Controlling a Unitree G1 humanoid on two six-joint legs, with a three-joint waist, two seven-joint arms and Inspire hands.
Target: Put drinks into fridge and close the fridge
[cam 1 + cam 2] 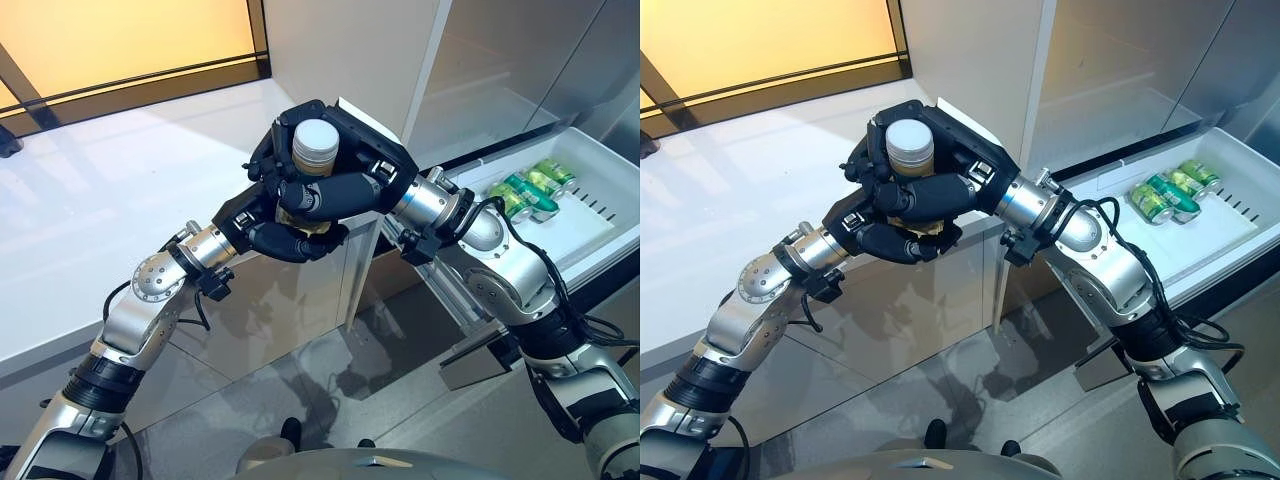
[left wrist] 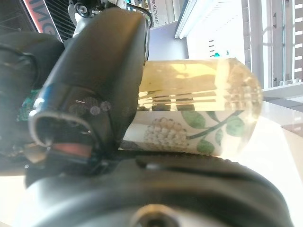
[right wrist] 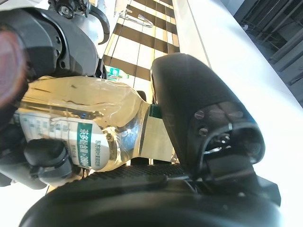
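A clear bottle of pale yellow drink with a white cap (image 1: 316, 145) stands upright above the edge of the white counter, held between both hands. My left hand (image 1: 285, 238) is curled round its lower part from the left and below. My right hand (image 1: 345, 188) is curled round its body from the right. The left wrist view shows the bottle (image 2: 199, 109) with a green leaf label. The right wrist view shows the bottle (image 3: 80, 118) against my thumb (image 3: 199, 118). Green cans (image 1: 530, 190) lie in the open white fridge drawer (image 1: 590, 240) at the right.
A white counter (image 1: 100, 200) runs along the left, with a glossy cabinet front below it. Tall pale fridge panels (image 1: 480, 70) stand behind the drawer. The pulled-out drawer sticks into the floor space at the right.
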